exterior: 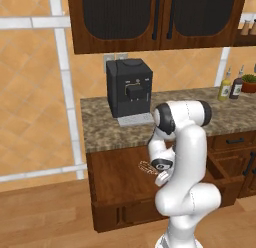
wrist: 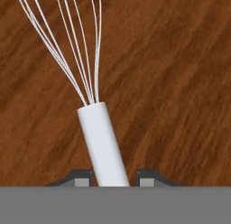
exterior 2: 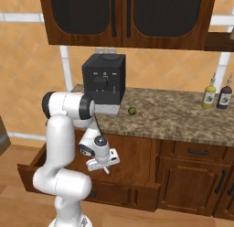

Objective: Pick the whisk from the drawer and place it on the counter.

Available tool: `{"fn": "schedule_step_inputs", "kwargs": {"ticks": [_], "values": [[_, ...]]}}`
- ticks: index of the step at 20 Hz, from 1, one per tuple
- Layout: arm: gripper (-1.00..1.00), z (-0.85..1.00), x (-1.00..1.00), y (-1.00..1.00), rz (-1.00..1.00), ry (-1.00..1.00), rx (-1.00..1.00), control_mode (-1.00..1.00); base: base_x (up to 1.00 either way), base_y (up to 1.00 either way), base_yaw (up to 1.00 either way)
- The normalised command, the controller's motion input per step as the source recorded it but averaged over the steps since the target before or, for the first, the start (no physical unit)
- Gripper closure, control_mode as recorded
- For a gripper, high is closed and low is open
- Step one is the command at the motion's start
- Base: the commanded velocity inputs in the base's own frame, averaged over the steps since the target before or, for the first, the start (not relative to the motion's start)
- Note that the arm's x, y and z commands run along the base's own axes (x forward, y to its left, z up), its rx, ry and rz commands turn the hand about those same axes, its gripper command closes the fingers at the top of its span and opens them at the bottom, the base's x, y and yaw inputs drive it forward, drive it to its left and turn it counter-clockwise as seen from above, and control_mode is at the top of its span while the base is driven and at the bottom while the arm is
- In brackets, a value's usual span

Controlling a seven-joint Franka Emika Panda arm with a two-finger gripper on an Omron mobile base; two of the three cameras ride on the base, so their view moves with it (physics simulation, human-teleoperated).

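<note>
Fingertips (wrist: 81, 179) of the gripper (wrist: 111, 180) sit either side of the whisk (wrist: 100, 137) handle (pale tube, closest to the hand camera), spread a little wider than it, a sliver of gap showing on each side; not yet pinching, as far as can be judged. Beyond it, largest first: counter (exterior: 100, 129) along the wall, carrying a coffee machine (exterior: 129, 87), bottles (exterior: 224, 89) and a small green fruit (exterior 2: 132, 110); below it the drawer (exterior: 115, 174), pulled out, flat wood bottom bare around the whisk. Whisk lying in the drawer, directly under the gripper, long axis running away from the hand and leaning slightly left in the hand view, wire head far, handle end near. Closing across the handle looks right, jaws square to that axis.
</note>
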Motion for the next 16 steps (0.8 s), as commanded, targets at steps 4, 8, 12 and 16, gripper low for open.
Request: {"fn": "schedule_step_inputs", "kwargs": {"ticks": [4, 8, 12, 16], "values": [[1.0, 0.61, 0.0, -0.19, 0.0, 0.0, 0.01, -1.0, 0.0, 0.0, 0.0], [1.0, 1.0, 0.0, -0.3, 0.0, 0.0, 0.01, -1.0, 0.0, 0.0, 0.0], [1.0, 1.0, 0.01, -0.34, 0.0, 0.06, 0.0, -1.0, 0.0, 0.0, 0.0], [1.0, 1.0, 0.23, -0.28, 0.0, 0.13, 0.0, -1.0, 0.0, 0.0, 0.0]]}}
